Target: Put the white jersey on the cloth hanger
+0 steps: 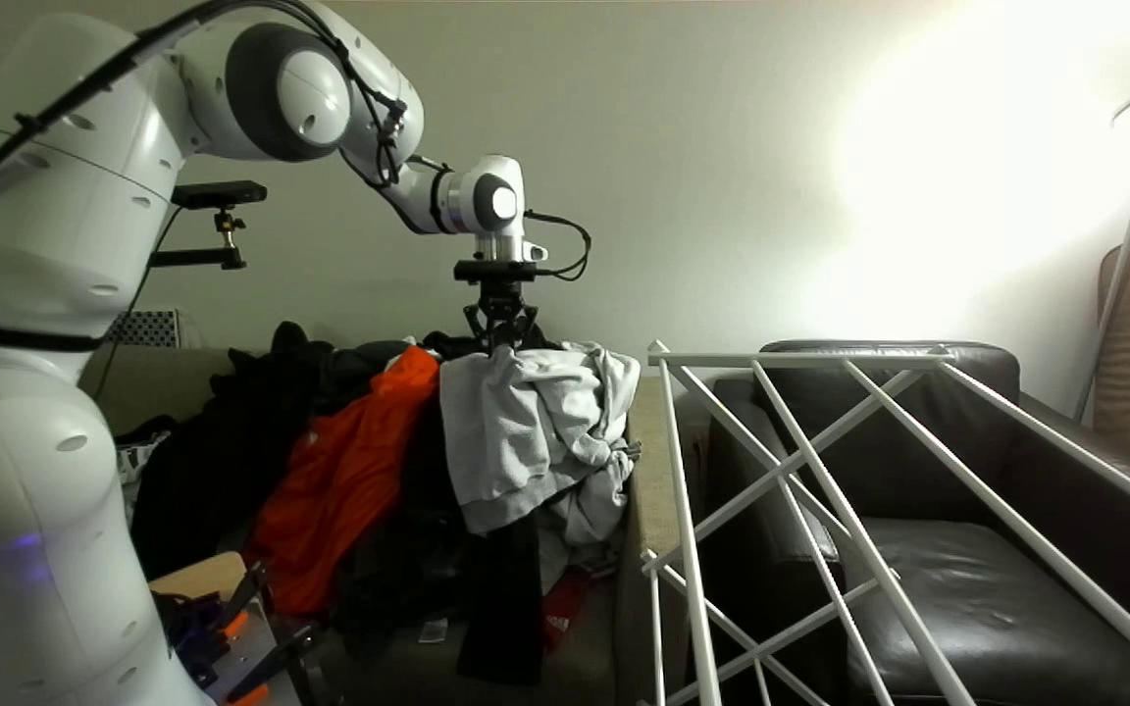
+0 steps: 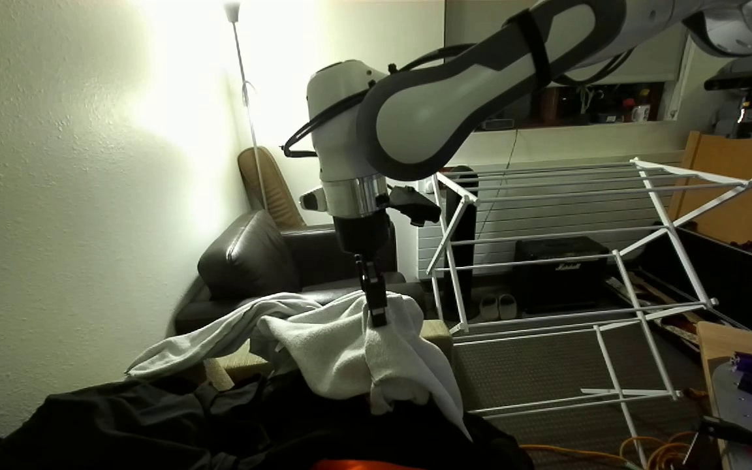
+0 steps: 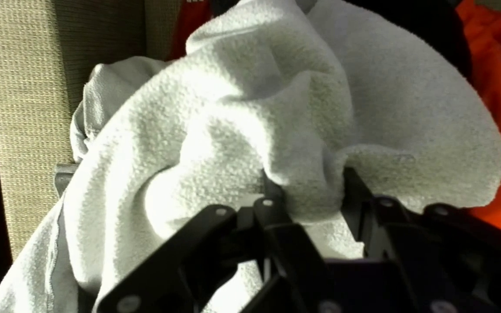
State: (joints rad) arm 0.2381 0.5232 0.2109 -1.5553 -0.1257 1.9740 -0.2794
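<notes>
The pincer (image 3: 309, 191) points down into the white jersey (image 1: 536, 431), its black fingers (image 3: 357, 204) standing a little apart with a soft fold bunched between them; whether that fold is firmly pinched, I cannot tell. In the wrist view the jersey is fuzzy, almost fleecy, ruffled into rounded ridges. It lies heaped on limp black clothes (image 2: 141, 424), near an orange garment (image 1: 359, 480) falling in long creases. Lower down shows dark red cloth (image 1: 565, 593) bearing a white mark too small to read; a pale label (image 1: 434, 630) near it is illegible too.

Alongside the jersey runs an armrest (image 3: 28, 130), straight-edged and coarsely woven in beige. Past the armrest, apart from the jersey, stands the cloth hanger (image 1: 791, 465), thin straight white rods braced by crossing diagonals, with open gaps between the bars and open air above its upper edge, against a pale wall (image 1: 673, 196). Behind its rods in an exterior view sits a glossy black leather sofa (image 1: 957, 579). Farthest out, a boxy black amplifier (image 2: 559, 287) reads "Marshall".
</notes>
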